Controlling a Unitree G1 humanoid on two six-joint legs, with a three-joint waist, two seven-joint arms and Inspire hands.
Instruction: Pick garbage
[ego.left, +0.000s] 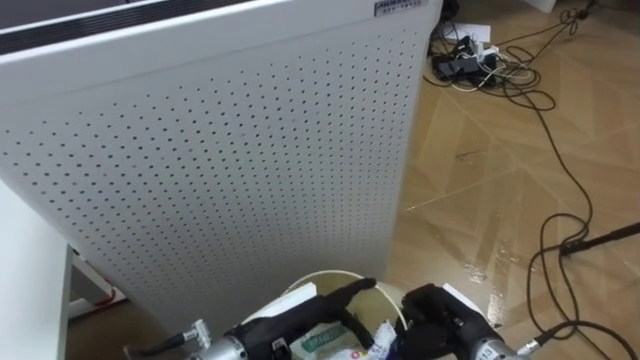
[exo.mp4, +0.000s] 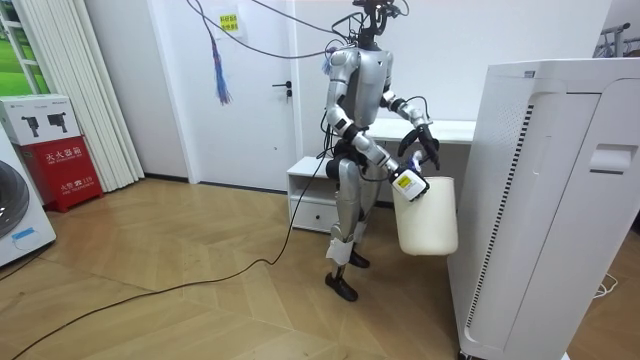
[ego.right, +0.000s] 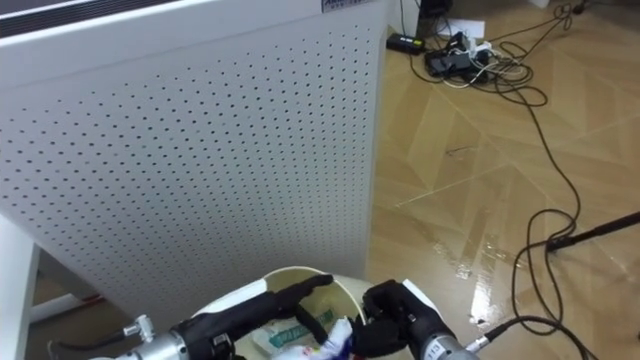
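I stand close to a tall white unit and hold a white bin (exo.mp4: 428, 222) at waist height. Its round rim (ego.left: 330, 277) shows at the bottom of the eye views. My left hand (ego.left: 318, 301) reaches in from the lower left, with its dark fingers open over the bin's rim. My right hand (ego.right: 398, 312) is curled at the rim's right side, gripping the bin's rim. In the room view a packet (exo.mp4: 405, 184) sits at the rim by my right hand (exo.mp4: 397, 170).
The tall white perforated unit (ego.left: 220, 160) stands right in front of me. Wooden floor lies to the right, with dark cables (ego.left: 560, 170) and a power strip (ego.left: 462, 62). A white table edge (ego.left: 30, 270) is at my left. A low white cabinet (exo.mp4: 312, 195) stands behind me.
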